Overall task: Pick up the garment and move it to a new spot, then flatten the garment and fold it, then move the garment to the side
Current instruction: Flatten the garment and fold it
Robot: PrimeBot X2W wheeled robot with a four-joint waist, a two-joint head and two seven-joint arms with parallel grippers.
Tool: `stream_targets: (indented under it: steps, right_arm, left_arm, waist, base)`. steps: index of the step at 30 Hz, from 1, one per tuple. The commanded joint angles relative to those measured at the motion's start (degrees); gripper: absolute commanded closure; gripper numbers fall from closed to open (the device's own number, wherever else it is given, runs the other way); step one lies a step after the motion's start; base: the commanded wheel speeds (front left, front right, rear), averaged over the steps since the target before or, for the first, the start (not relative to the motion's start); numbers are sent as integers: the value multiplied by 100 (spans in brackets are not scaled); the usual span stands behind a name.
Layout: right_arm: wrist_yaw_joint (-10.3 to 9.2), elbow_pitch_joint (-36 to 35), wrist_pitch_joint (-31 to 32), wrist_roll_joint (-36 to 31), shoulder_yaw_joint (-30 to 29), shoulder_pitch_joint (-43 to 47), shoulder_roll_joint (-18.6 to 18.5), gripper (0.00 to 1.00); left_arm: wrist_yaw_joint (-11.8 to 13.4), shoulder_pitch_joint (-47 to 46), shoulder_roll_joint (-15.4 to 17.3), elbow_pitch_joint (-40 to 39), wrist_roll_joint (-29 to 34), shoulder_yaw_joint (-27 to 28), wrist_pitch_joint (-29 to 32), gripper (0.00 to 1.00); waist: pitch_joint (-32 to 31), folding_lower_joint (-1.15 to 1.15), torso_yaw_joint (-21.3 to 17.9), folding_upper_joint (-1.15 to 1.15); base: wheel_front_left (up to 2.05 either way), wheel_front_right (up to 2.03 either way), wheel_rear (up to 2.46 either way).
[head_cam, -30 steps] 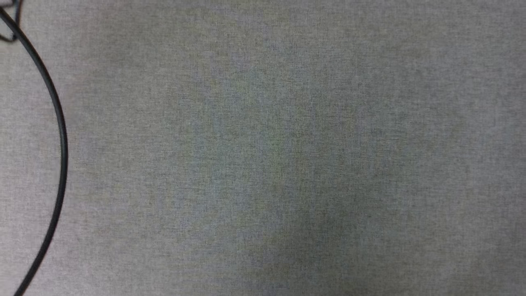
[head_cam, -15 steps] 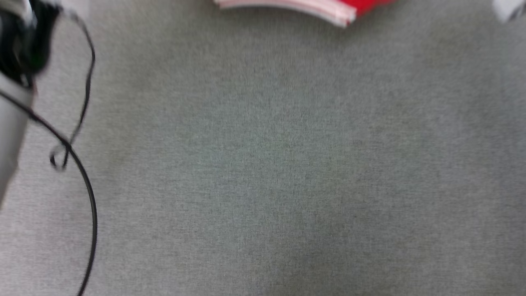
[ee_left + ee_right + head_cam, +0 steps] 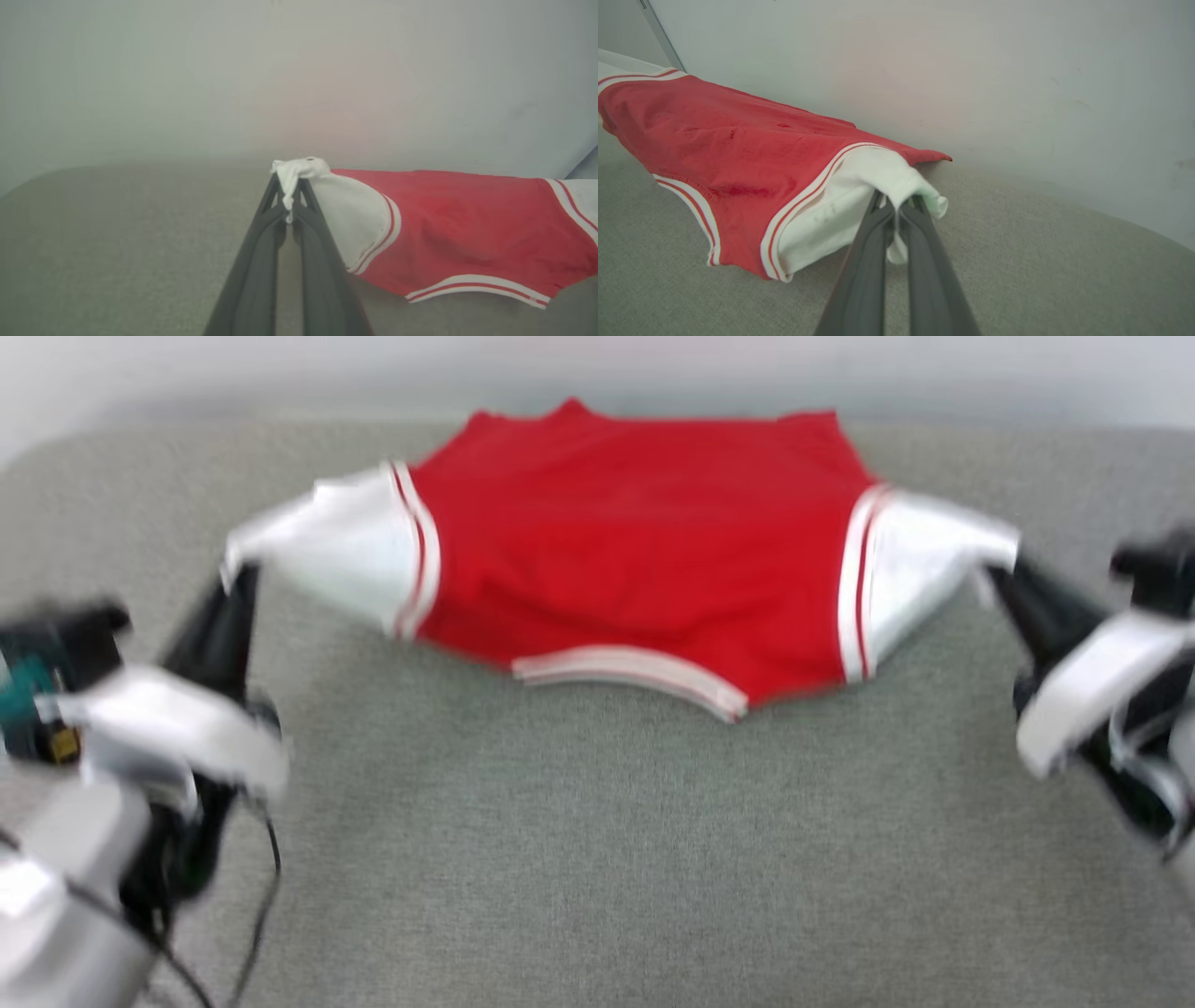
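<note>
Red jersey T-shirt point(image 3: 635, 560) spans the far end of the grey fabric surface point(image 3: 597, 859), by the wall. The left gripper point(image 3: 235, 581) and right gripper point(image 3: 1006, 571) each clamp a white sleeve tip, likely to stretch it flat.

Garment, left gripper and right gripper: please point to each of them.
garment point(image 3: 635, 551), head view, red middle panel.
left gripper point(image 3: 290, 183), left wrist view, between the fingertips, at the pinched white sleeve.
right gripper point(image 3: 897, 199), right wrist view, between the fingertips, at the pinched white sleeve.
</note>
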Motion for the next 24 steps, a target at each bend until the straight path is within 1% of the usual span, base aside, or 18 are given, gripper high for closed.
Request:
stream_targets:
  steps: [1,7,10,17,21,24]
  right_arm:
    - [-7,-102,28,51,-94,405,-6,100]
    - [-7,-548,290,-30,-504,1707,31,100]
    - [-7,-710,469,-47,-759,2321,59,100]
    - [-7,-1191,867,-146,-1299,3777,70,100]
    - [-7,-1385,1099,-215,-1642,4444,172,100]
    - [-7,-1388,1202,-221,-1729,4752,221,100]
  left_arm:
    - [107,376,55,-157,-61,25,-49,100]
    - [483,1749,129,-681,-345,130,-118,100]
    - [596,2280,103,-819,-455,195,-133,100]
    - [674,3199,-8,-771,-688,259,-153,100]
    - [667,3629,-81,-653,-781,284,-162,100]
    - [638,3829,-149,-590,-859,290,-161,100]
  waist:
    - [-321,2,43,0]
    - [-759,2,74,0]
    - [-925,2,138,0]
    - [-1186,2,206,0]
    - [-1257,2,180,0]
    - [-1270,2,170,0]
  base:
    - [0,0,0]
    - [0,0,0]
    - [0,0,0]
    - [0,0,0]
    - [0,0,0]
    - [0,0,0]
